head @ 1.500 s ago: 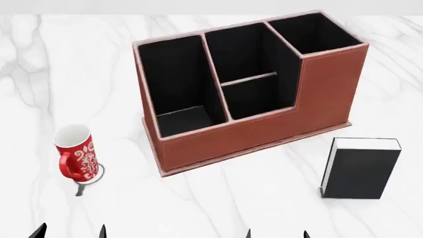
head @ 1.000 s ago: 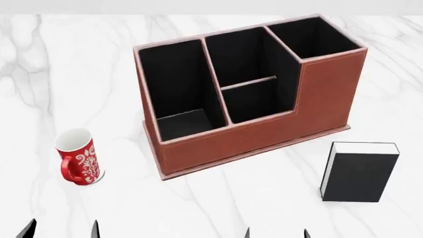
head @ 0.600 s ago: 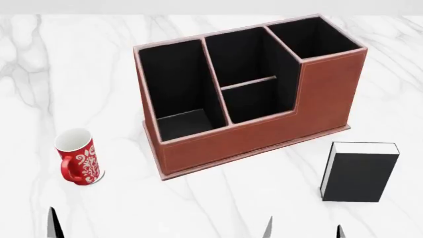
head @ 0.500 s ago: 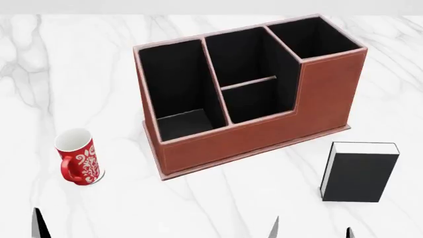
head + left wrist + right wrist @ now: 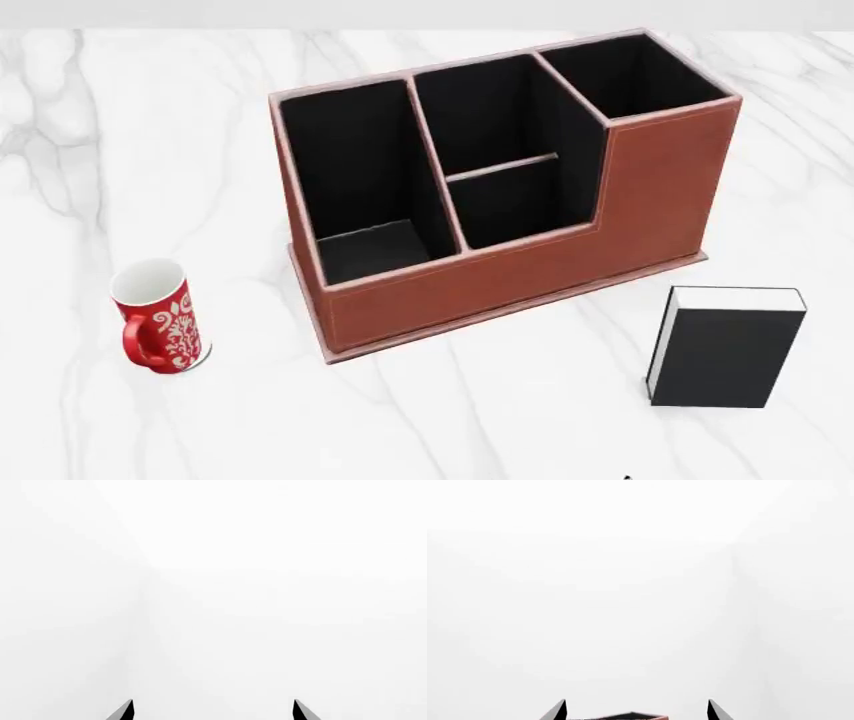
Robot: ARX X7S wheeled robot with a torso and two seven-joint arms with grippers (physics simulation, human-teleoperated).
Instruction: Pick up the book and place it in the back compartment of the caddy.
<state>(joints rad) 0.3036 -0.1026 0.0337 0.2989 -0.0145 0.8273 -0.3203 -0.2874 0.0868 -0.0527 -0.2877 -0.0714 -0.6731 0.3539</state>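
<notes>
Head view looks down on a white marble table [image 5: 441,420]. A reddish-brown caddy [image 5: 534,275] sits near the middle, turned at a slight angle, with pale stitched rims and black lining. Its tall square end cell is at the right, a long cell runs along the left, and two smaller cells lie in the centre, split by a thin cross divider. The front compartment [image 5: 514,205] is the nearer of those two centre cells, just behind the low front wall, and holds nothing.

The book [image 5: 727,347] stands upright on the table, to the right of the caddy and nearer the robot, apart from it. Its black cover faces the camera and a white strip of page edges shows along the top. A red patterned mug [image 5: 156,318] with a white rim stands upright well to the left of the caddy, handle toward the left.

Neither arm reaches into this view; only a tiny dark speck shows at the bottom edge.

Left wrist view shows the left gripper [image 5: 212,712] as two black fingertips set wide apart against plain white, with nothing between them.

Right wrist view shows the right gripper [image 5: 636,711] the same way, fingertips spread wide and holding nothing. A sliver of the caddy's reddish-brown rim [image 5: 620,716] peeks between them at the picture's lower edge.
</notes>
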